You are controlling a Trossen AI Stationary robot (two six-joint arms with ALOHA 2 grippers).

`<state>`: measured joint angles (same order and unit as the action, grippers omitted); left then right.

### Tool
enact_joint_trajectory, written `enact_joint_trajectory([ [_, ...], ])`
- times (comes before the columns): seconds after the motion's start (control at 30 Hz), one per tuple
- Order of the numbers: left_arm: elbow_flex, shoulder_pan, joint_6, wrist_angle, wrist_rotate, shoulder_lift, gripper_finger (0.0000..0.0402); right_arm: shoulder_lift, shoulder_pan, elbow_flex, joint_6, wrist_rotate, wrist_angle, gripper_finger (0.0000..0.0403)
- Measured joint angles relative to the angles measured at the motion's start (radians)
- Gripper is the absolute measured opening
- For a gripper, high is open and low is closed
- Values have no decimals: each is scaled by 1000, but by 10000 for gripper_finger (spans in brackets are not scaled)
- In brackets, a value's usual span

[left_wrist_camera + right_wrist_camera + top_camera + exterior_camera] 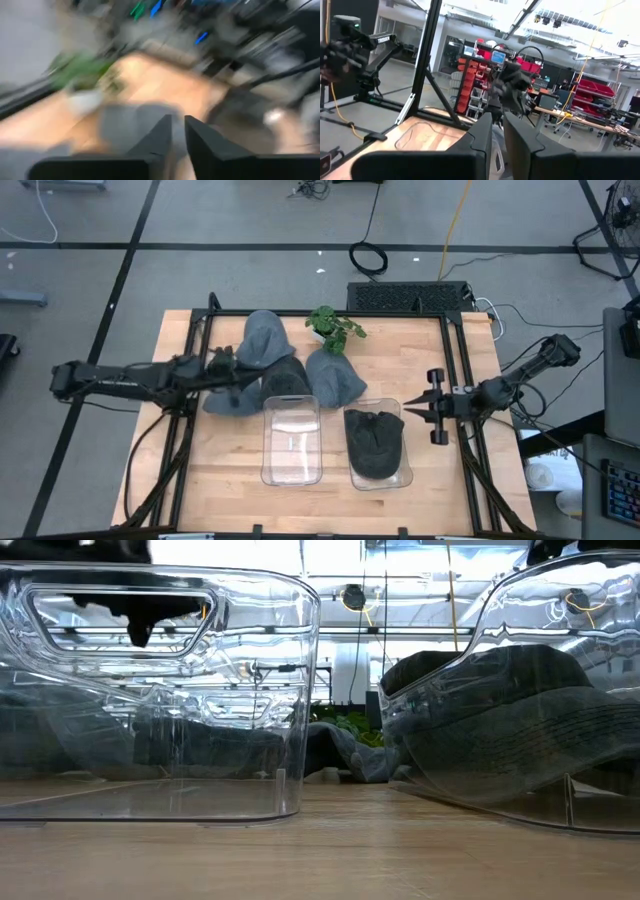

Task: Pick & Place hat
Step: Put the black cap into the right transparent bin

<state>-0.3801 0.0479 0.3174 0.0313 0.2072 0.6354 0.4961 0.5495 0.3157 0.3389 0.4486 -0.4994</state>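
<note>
Several grey hats lie in a loose pile (pixel 300 365) on the table's far half, one darker hat (pixel 283 382) among them. Another dark hat (pixel 375 442) sits inside the right clear bin (pixel 405 475) and shows through its wall in the low view (pixel 520 720). The left clear bin (pixel 291 442) holds nothing. My left gripper (pixel 243 380) hovers over the left side of the pile, fingers shut (pixel 178 131), with a blurred grey hat (pixel 130 125) beyond them. My right gripper (pixel 418 408) is shut (pixel 497 131), beside the right bin and pointing toward the table's left.
A small green plant (pixel 335 328) stands at the far edge behind the hats. The two bins sit side by side on the near half, with bare wood (pixel 200 460) to their left. Black frame rails (pixel 185 350) run along both table sides.
</note>
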Motion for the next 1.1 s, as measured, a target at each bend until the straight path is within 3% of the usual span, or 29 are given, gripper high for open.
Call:
enact_joint_trajectory([
  [0.1, -118, 31, 41, -230, 56, 142, 113, 0, 0, 0, 19, 0, -6, 41],
  [0.2, -194, 80, 60, -340, 55, 281, 169, 3, -10, 0, 22, 0, -6, 39],
  [0.33, -242, 146, 60, -351, -35, 435, 227, 8, -34, 0, 15, -2, -4, 40],
  [0.47, -267, 189, 40, -329, -64, 568, 253, 11, -56, 0, 4, -3, 11, 43],
  [0.67, -269, 231, 2, -295, -56, 697, 251, 15, -75, 0, -33, -4, 18, 43],
  [0.9, -269, 245, -1, -295, -85, 760, 227, 28, -78, 0, -39, -4, 20, 43],
  [1.1, -270, 244, -24, -294, -83, 771, 179, 42, -78, 0, -43, -4, 19, 43],
])
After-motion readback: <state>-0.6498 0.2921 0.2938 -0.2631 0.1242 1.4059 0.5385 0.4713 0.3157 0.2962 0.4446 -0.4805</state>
